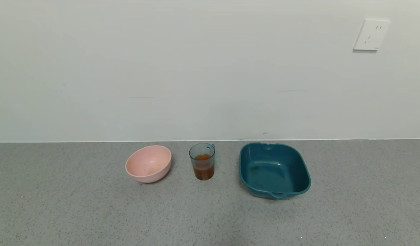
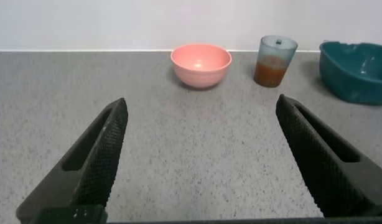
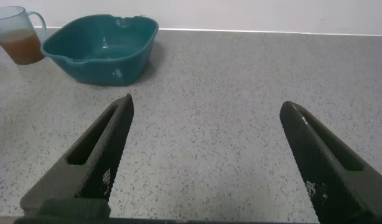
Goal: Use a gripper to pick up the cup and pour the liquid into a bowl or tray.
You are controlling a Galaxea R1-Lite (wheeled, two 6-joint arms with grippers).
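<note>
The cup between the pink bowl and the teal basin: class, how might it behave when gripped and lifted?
The cup looks like thin ribbed plastic, so it may flex under a hard squeeze. Roughly half full of liquid, it probably sloshes if jerked. Taller than wide, it could tip if nudged near its rim.

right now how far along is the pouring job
Nothing is done yet: the cup stands upright on the counter, liquid inside, and the pink bowl looks unfilled. Both end effectors, left and right, are open and away from it. Grasping, lifting and pouring all remain.
</note>
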